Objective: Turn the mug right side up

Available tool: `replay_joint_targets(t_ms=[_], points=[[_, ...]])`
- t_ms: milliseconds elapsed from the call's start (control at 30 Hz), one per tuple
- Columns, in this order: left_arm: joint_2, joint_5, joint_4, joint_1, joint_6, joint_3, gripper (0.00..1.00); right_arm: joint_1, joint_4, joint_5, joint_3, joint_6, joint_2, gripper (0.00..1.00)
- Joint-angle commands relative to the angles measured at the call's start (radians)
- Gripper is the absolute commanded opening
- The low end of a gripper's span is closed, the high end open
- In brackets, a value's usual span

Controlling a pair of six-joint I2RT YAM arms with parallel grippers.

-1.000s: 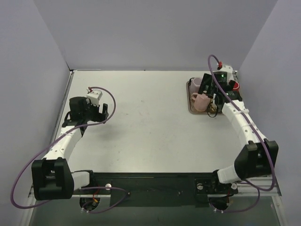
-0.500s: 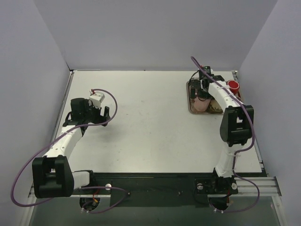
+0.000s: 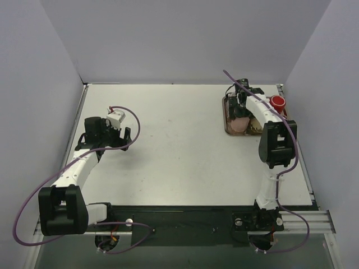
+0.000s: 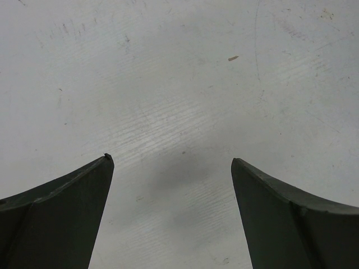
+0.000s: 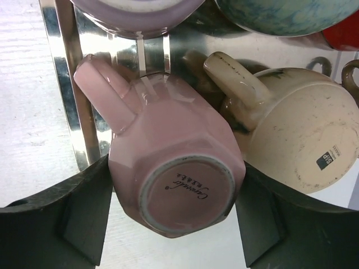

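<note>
Grey walls close in a white table [image 3: 168,157]. At upper right of the top view lies a metal tray [image 3: 225,115] with crockery. The right arm stands tall from its base, elbow raised at mid-right, its forearm reaching up-frame over the tray. The right gripper [image 3: 240,109] points down onto the pink mug [image 3: 239,124]. In the wrist view this gripper [image 5: 174,207] clasps the pink mug [image 5: 174,168], a finger against each side. The mug is upside down over the tray's [image 5: 84,112] edge, base to the camera, handle toward upper left. A cream mug [image 5: 303,140] lies just beside it, base up too. The left arm bends along the left side, its gripper [image 3: 124,134] low over bare table, its fingers [image 4: 67,207] wide apart.
</note>
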Motion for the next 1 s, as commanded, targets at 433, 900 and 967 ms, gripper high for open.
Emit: replay_joint_targets(t_ms=[433,900,967], points=[[0.022,0.258,-0.306,0.000,0.076,0.238,0.97,0.058,0.067,0.056,-0.176,-0.018,-0.426,0.00],[-0.024,0.524,-0.298,-0.149,-0.242,0.465,0.90,0.239,0.173,0.072,-0.278,0.090,-0.719,0.00],[-0.022,0.475,-0.275,-0.189,-0.223,0.454,0.90,0.239,0.208,0.025,-0.311,0.090,-0.714,0.00]])
